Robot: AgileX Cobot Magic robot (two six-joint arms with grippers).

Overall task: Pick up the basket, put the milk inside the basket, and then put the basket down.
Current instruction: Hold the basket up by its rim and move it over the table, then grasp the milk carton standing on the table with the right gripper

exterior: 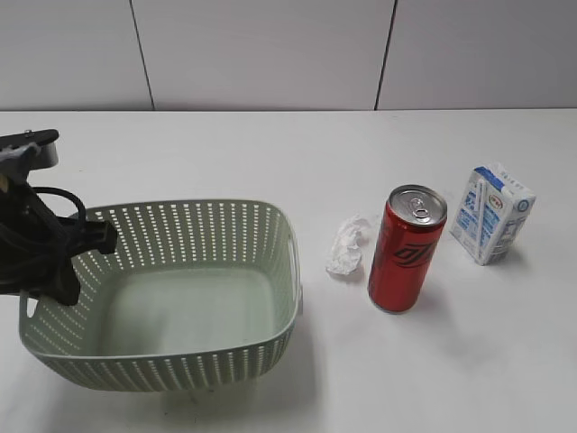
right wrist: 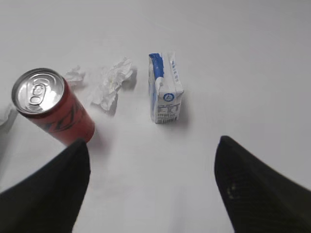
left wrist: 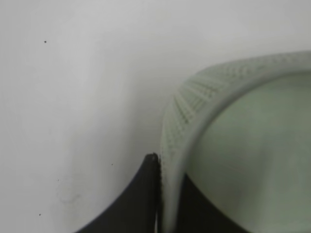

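The pale green basket (exterior: 180, 365) is held up just above the front left of the table, empty. My left gripper (exterior: 63, 266) is shut on its left wall; the left wrist view shows one black finger on each side of the basket's rim (left wrist: 194, 102), pinching it at the jaws (left wrist: 167, 170). The white and blue milk carton (exterior: 491, 214) stands upright at the right. In the right wrist view my right gripper (right wrist: 151, 141) is open and empty, hovering above the table in front of the milk (right wrist: 165, 90). The right gripper is outside the exterior view.
A tall red soda can (exterior: 407, 248) stands between basket and milk, also in the right wrist view (right wrist: 48, 109). A crumpled white tissue (exterior: 350, 244) lies left of the can; tissue pieces (right wrist: 112, 82) show beside the milk. White wall behind the table.
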